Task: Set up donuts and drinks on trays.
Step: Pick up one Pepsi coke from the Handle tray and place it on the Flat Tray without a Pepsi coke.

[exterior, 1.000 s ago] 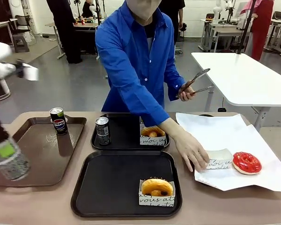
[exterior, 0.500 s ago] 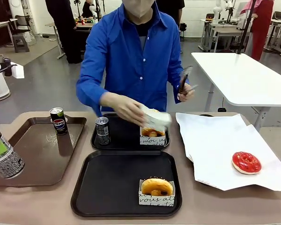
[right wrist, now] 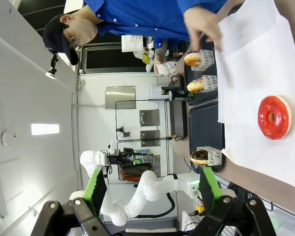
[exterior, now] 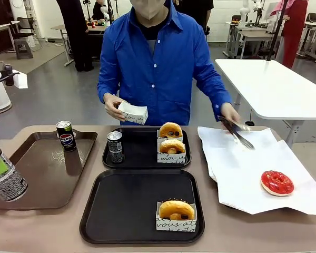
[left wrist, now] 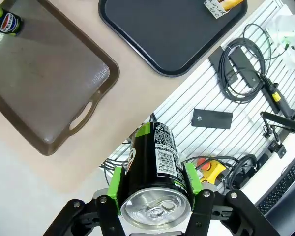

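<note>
On the brown tray (exterior: 42, 176), a can (exterior: 66, 136) shows a Pepsi logo.

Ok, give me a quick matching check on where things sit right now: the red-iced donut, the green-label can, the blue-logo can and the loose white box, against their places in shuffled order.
Things:
1. red-iced donut
2. green-label can
3. blue-logo can
4. loose white box

Places:
A. standing on the brown tray
B. held in the person's hand
C. lying on the white paper
D. clamped in the left gripper

Pairs: 1-C, 2-D, 3-A, 4-B.
</note>
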{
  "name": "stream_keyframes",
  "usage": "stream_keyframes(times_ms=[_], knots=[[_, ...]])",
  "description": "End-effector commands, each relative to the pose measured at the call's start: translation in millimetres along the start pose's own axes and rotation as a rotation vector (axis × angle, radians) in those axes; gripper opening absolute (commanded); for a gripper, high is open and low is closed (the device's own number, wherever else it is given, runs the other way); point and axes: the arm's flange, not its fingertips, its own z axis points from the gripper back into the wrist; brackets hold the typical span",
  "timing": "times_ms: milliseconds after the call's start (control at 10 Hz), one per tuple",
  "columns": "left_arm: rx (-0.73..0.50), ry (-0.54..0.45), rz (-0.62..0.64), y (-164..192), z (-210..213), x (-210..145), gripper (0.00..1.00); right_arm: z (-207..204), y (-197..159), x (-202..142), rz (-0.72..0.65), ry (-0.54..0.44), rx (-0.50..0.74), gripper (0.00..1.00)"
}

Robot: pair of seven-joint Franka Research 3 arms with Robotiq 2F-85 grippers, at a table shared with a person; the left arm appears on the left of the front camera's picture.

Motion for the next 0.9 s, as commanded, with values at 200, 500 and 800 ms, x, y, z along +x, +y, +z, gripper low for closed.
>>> stream_keyframes(times_ms=[200, 500, 800], knots=[[-0.007, -0.002, -0.013, -2, 5, -2, 0.59, 0, 1, -1, 0.004, 0.000, 0.015, 1.00], [0.017, 0.020, -0.061, -10, -12, 27, 0.59, 0, 1, -1, 0.004, 0.000, 0.015, 1.00], [0.046, 0.012, -0.064, -15, -17, 65, 0.59, 0, 1, -1, 0.004, 0.000, 0.015, 1.00]])
